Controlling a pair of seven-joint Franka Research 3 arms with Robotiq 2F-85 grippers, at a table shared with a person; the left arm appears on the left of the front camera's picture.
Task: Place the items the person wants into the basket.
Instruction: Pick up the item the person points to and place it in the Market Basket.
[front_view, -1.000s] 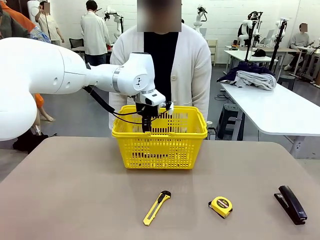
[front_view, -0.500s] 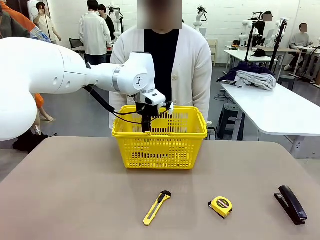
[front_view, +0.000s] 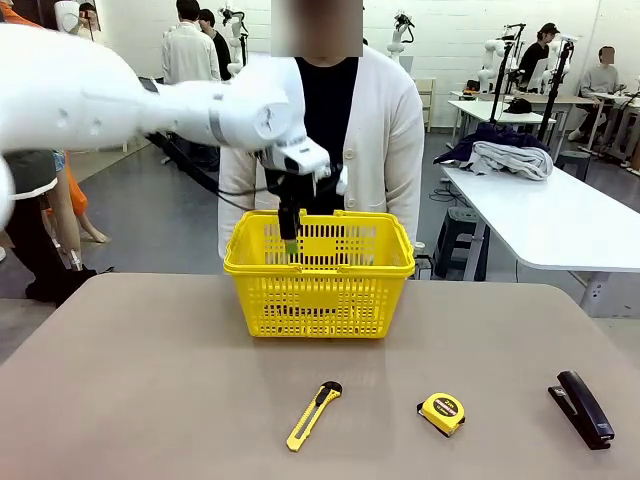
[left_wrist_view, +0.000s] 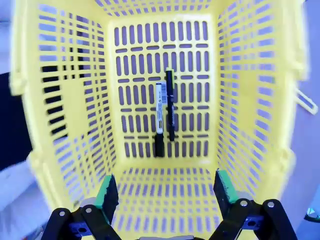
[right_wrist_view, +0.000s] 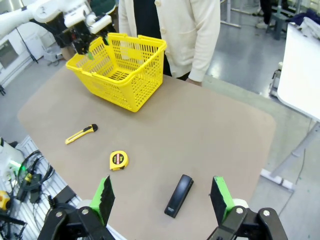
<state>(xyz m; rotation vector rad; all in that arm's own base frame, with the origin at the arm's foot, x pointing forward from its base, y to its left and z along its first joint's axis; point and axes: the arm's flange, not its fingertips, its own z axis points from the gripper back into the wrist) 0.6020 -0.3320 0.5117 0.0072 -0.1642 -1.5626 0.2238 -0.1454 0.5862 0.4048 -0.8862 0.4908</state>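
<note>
The yellow basket (front_view: 320, 268) stands at the table's far side in front of the person (front_view: 385, 130). My left gripper (front_view: 290, 246) hangs open just above its rim. In the left wrist view, its open fingers (left_wrist_view: 107, 192) frame the basket's floor (left_wrist_view: 135, 75), where the white-and-black marker (left_wrist_view: 159, 117) and the black pen (left_wrist_view: 170, 102) lie side by side. The yellow-and-black tape measure (front_view: 441, 413) sits on the table near the front. My right gripper (right_wrist_view: 162, 197) is open and empty, high above the table, with the black stapler below it.
A long yellow utility knife (front_view: 313, 415) lies left of the tape measure and a black stapler (front_view: 581, 408) far right. The right wrist view shows the knife (right_wrist_view: 81, 134), the stapler (right_wrist_view: 179, 195) and the basket (right_wrist_view: 127, 85). Another table with clothes stands at back right.
My left arm has lifted: the gripper rose from inside the basket to just above its rim. The items on the table have not moved.
</note>
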